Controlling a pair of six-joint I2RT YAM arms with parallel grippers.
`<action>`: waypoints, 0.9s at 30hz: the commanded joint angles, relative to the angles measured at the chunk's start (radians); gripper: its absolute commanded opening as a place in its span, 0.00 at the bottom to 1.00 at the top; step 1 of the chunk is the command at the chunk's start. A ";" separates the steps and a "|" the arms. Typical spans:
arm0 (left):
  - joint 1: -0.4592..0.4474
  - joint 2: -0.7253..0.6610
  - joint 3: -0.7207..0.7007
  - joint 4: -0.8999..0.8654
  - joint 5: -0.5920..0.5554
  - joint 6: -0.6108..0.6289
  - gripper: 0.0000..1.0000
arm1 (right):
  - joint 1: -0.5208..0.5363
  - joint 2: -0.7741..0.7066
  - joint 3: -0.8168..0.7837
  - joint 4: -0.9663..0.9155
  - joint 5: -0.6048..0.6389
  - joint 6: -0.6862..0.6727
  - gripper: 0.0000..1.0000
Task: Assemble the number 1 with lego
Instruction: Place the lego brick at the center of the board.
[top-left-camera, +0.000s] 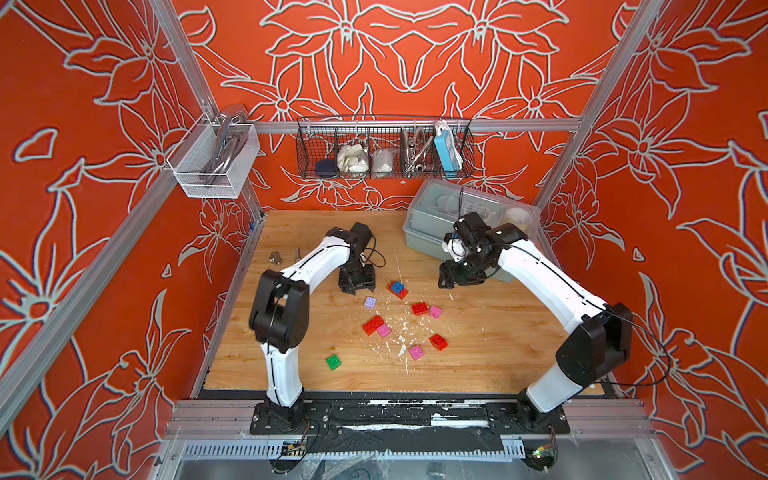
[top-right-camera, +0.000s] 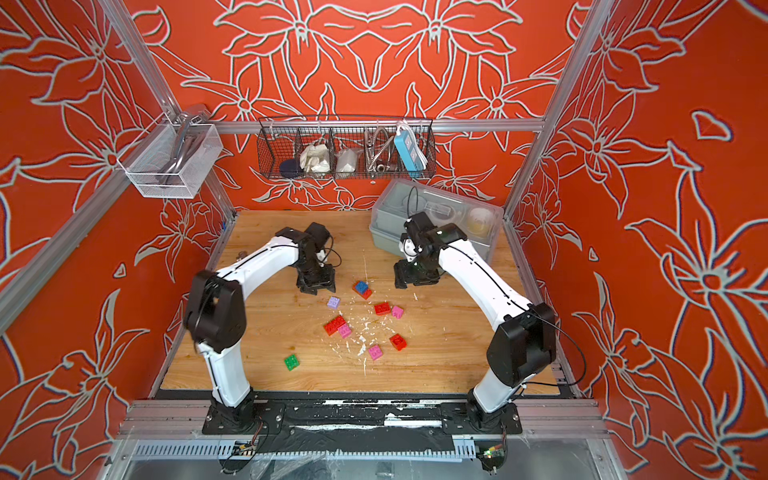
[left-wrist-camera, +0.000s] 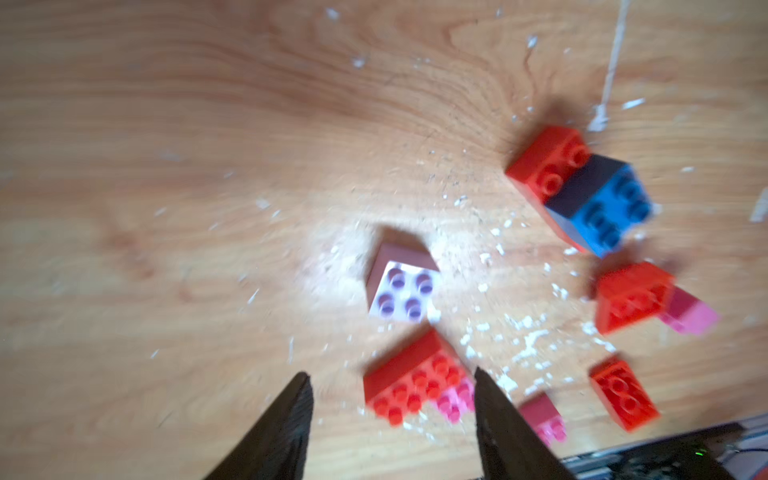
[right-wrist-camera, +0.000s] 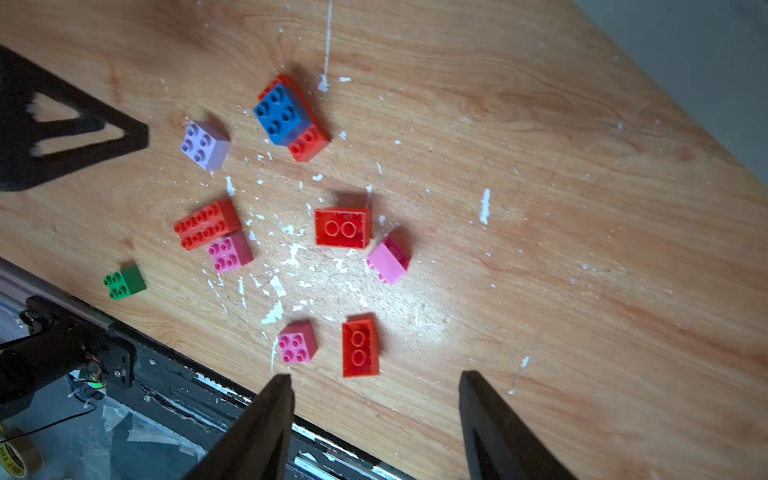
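Lego bricks lie scattered on the wooden table (top-left-camera: 498, 340). A blue brick (top-left-camera: 397, 286) sits on a red one (left-wrist-camera: 544, 162), with a lilac brick (top-left-camera: 370, 302) beside it. Nearer the front are a long red brick (top-left-camera: 372, 324) touching a pink one (top-left-camera: 383, 331), two upside-down red bricks (right-wrist-camera: 342, 227) (right-wrist-camera: 360, 348), two more pink bricks (right-wrist-camera: 389, 259) (right-wrist-camera: 296, 343) and a green brick (top-left-camera: 333, 362). My left gripper (top-left-camera: 357, 287) hovers open just behind the lilac brick, holding nothing. My right gripper (top-left-camera: 446, 282) is open and empty to the right of the blue brick.
A grey lidded plastic bin (top-left-camera: 424, 226) stands at the back right, close behind my right arm. Metal bolts (top-left-camera: 275, 257) lie at the table's left edge. A wire basket (top-left-camera: 384, 170) and a white mesh basket (top-left-camera: 210, 174) hang on the walls. White flecks litter the table's middle.
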 joint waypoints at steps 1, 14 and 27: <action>0.027 -0.191 -0.130 -0.027 -0.008 -0.046 0.57 | 0.095 0.090 0.087 0.085 0.033 0.164 0.67; 0.207 -0.592 -0.565 0.072 0.046 -0.034 0.53 | 0.330 0.508 0.418 0.116 0.106 0.637 0.59; 0.232 -0.608 -0.617 0.126 0.133 -0.029 0.53 | 0.368 0.796 0.717 -0.042 0.146 0.772 0.62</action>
